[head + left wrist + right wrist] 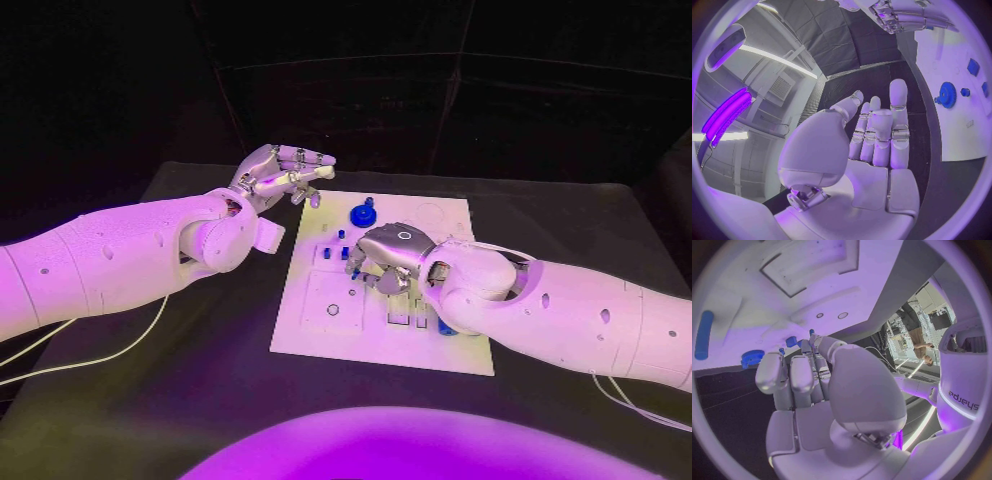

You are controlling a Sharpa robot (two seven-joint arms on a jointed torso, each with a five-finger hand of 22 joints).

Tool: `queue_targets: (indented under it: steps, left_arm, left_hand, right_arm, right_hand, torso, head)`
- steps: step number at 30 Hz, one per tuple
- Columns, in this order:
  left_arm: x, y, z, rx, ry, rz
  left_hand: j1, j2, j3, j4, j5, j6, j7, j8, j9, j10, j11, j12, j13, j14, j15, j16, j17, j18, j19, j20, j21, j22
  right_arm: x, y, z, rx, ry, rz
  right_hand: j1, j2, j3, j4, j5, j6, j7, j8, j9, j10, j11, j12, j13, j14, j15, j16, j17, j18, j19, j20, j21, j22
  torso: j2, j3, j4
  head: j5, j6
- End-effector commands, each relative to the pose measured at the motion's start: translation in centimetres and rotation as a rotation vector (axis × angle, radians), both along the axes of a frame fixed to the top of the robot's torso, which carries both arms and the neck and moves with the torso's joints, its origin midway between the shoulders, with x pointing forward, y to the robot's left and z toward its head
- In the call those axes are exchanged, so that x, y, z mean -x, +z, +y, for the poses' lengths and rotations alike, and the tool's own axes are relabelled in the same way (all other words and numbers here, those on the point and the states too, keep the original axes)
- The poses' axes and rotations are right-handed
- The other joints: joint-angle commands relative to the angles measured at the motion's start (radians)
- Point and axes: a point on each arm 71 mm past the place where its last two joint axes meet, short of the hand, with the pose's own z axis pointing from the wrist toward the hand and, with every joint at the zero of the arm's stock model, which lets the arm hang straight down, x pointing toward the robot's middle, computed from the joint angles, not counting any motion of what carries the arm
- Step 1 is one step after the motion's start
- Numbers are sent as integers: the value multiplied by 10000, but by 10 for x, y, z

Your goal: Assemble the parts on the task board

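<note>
The white task board [325, 335] lies in the middle of the black table. A blue gear [362, 214] stands near its far edge, with small blue parts [342, 236] just nearer. My right hand [387, 255] is low over the board's middle, fingers pointing down at it. In the right wrist view its fingers [792, 380] are bent, tips by small blue parts [792, 341], with the gear [752, 359] and a long blue part [703, 335] off to one side. My left hand [284, 172] hovers beside the board's far left corner, its fingers [879, 130] extended, holding nothing.
A blue part [447, 327] peeks out under my right forearm at the board's right edge. White cables trail over the table at the left [87, 360] and right [635, 405]. Bare table [173, 400] surrounds the board.
</note>
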Motion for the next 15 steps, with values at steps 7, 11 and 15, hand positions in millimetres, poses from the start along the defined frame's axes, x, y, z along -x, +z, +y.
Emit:
queue_targets:
  steps: [7, 11, 15]
  left_arm:
    - [-1, 1, -1, 106, -103, -22]
    - [-1, 1, -1, 102, -101, -19]
    - [-1, 1, -1, 97, -109, 0]
  left_hand:
    - [27, 61, -34, -37, -26, -22, 4, -39, -4, -58, 14, 13, 7, -88, 7, -49, -18, 173, -61, 36, -53, -11]
    - [42, 63, -48, -42, -27, -7, 1, -28, 1, -65, 16, 24, 10, -105, 9, -55, -44, 174, -63, 40, -64, -27]
    - [42, 63, -48, -42, -27, -7, 1, -28, 1, -65, 16, 24, 10, -105, 9, -55, -44, 174, -63, 40, -64, -27]
  right_arm:
    - [4, -4, 5, 255, 346, 117]
    - [6, -5, 5, 267, 392, 141]
    - [6, -6, 5, 306, 412, 173]
  right_hand:
    - [-86, 48, -26, -62, 38, -21, 56, -31, -4, 2, 41, -17, 6, 242, -63, 38, -9, -102, 62, -12, 71, 18]
    - [-86, 48, -26, -62, 38, -21, 56, -31, -4, 2, 41, -17, 6, 242, -63, 38, -9, -102, 62, -12, 71, 18]
    - [-96, 46, -31, -64, 38, -23, 58, -33, -5, 0, 43, -21, 7, 242, -60, 42, -7, -104, 67, -10, 77, 27]
  torso:
    - [2, -4, 0]
    - [4, -4, -1]
    - [-6, -4, -8]
  head:
    - [107, -85]
    - [123, -89]
    - [117, -89]
